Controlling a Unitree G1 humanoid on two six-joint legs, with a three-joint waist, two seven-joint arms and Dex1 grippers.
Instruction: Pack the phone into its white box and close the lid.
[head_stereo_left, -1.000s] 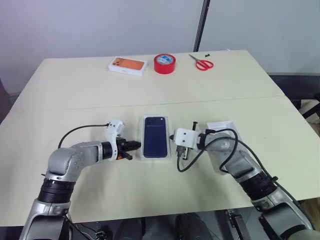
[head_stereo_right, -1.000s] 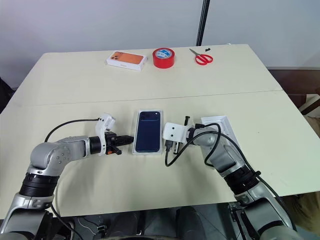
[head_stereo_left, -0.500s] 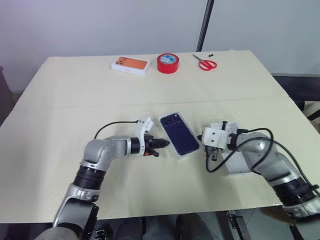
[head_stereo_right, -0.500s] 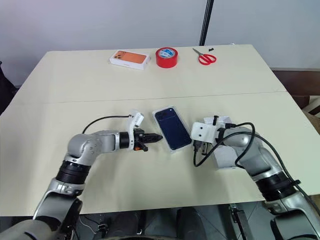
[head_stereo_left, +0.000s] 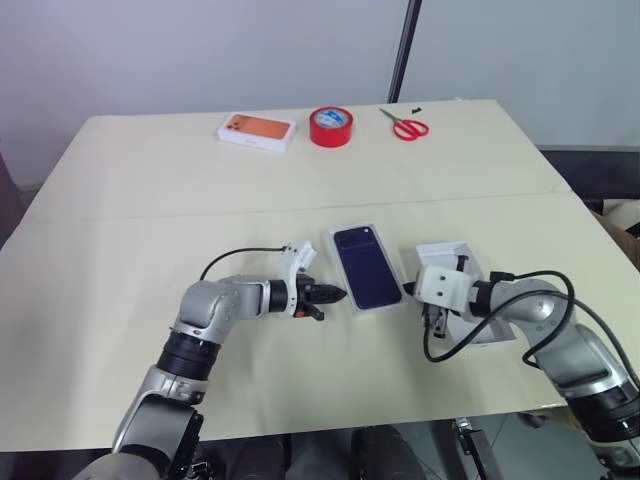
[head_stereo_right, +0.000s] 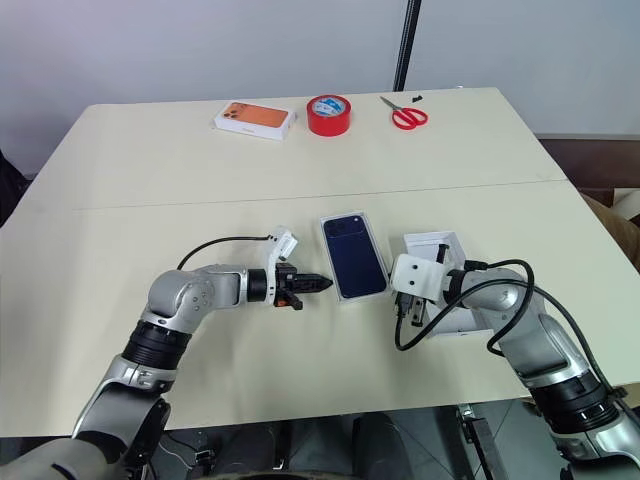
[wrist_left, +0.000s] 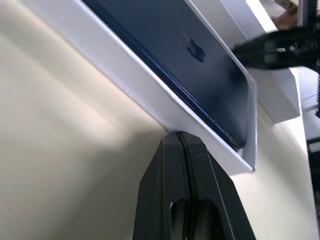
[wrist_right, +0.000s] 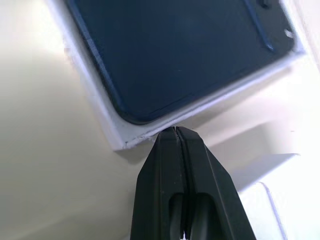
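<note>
**Both grippers closed at the boxed phone**

Now the phone (head_stereo_left: 366, 280) lies face-down-dark in the white box (head_stereo_right: 336, 296), which sits near the middle of the table (head_stereo_left: 150, 200), a little toward the front edge. The left gripper (head_stereo_left: 338, 295) has its fingers pressed together, tips touching the box's left long side. The right gripper (wrist_right: 176, 134) is likewise pinched shut on nothing, its tips right at a corner of the box. Just beside the box, toward the table's right edge, sits the lid (head_stereo_left: 450, 252), open side up, partly under the right arm. Along the far edge lie an orange-pictured box (head_stereo_left: 256, 131), a red tape roll (head_stereo_left: 330, 127) and red scissors (head_stereo_left: 405, 126).
</note>
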